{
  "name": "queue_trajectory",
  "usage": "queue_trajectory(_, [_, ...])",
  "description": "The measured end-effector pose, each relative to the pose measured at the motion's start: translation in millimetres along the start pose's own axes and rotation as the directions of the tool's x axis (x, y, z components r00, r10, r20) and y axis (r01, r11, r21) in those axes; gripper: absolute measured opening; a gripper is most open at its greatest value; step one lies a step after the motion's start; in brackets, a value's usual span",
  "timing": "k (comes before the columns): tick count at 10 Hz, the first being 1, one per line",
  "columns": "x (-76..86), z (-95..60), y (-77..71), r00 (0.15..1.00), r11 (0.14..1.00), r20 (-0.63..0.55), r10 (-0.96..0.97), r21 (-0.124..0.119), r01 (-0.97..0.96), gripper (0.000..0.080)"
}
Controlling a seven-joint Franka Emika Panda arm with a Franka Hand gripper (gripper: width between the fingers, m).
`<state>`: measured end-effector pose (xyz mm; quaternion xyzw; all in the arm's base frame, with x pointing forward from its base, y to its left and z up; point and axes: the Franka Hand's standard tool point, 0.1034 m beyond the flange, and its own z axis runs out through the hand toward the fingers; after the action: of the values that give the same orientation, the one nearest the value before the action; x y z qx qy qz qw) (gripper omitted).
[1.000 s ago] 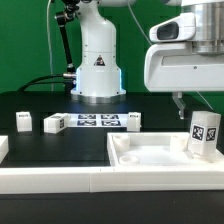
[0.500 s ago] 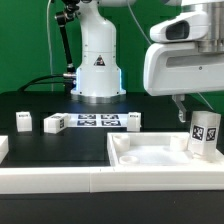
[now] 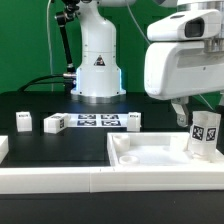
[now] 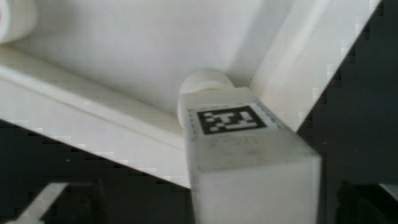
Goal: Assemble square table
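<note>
Starting with the exterior view: the square table's top (image 3: 160,158) lies flat on the black worktop (image 3: 70,145). One standing leg (image 3: 204,136) is upright in the near right corner of the top, its tag facing the camera. The hand (image 3: 197,106) hangs directly over that leg, with its fingers down around the leg's upper end. They stand clear of the leg. Three loose legs (image 3: 22,121) (image 3: 55,123) (image 3: 133,120) rest beyond the top, well apart from it, with the marker board (image 3: 95,121) between two of them.

Wrist view: the standing leg fills the middle of the picture, tag (image 4: 228,120) uppermost, set where two rims of the top meet. The fingers show only as blurs at either side, clear of the leg.

Handling, as a judgement: all parts look like stiff, light, smooth plastic, so they are likely to slip under a weak pinch. Grip a leg across two opposite flat sides, near mid-height. Keep it vertical, because a tall narrow block tips easily. The top is too broad for the hand, so brace or push it at the rim.
</note>
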<state>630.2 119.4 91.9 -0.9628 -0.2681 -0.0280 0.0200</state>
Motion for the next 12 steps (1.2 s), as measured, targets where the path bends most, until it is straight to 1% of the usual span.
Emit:
queue_trajectory(1, [0.4, 0.1, -1.0, 1.0, 1.0, 0.0, 0.0, 0.001, 0.0, 0.0649])
queue_trajectory(3, [0.1, 0.9, -1.4, 1.0, 1.0, 0.001, 0.004, 0.002, -0.004, 0.0391])
queue_trajectory(4, [0.1, 0.9, -1.4, 1.0, 1.0, 0.001, 0.01, 0.002, -0.01, 0.0391])
queue_trajectory(5, [0.1, 1.0, -1.3, 1.0, 1.0, 0.001, 0.025, 0.003, -0.025, 0.0289])
queue_trajectory(7, [0.1, 1.0, -1.4, 0.998, 0.998, 0.001, 0.062, 0.003, -0.062, 0.0289])
queue_trajectory(9, [-0.1, 1.0, -0.8, 0.978, 0.978, 0.001, 0.207, 0.003, -0.207, 0.0289])
queue_trajectory(10, [-0.4, 1.3, -0.4, 0.967, 0.967, 0.001, 0.254, 0.007, -0.254, 0.0289])
queue_trajectory(11, [-1.0, 1.5, 1.0, 0.93, 0.93, 0.001, 0.368, 0.022, -0.368, 0.0289])
queue_trajectory(12, [-1.2, 1.6, 1.7, 0.893, 0.893, 0.002, 0.45, 0.024, -0.45, 0.029])
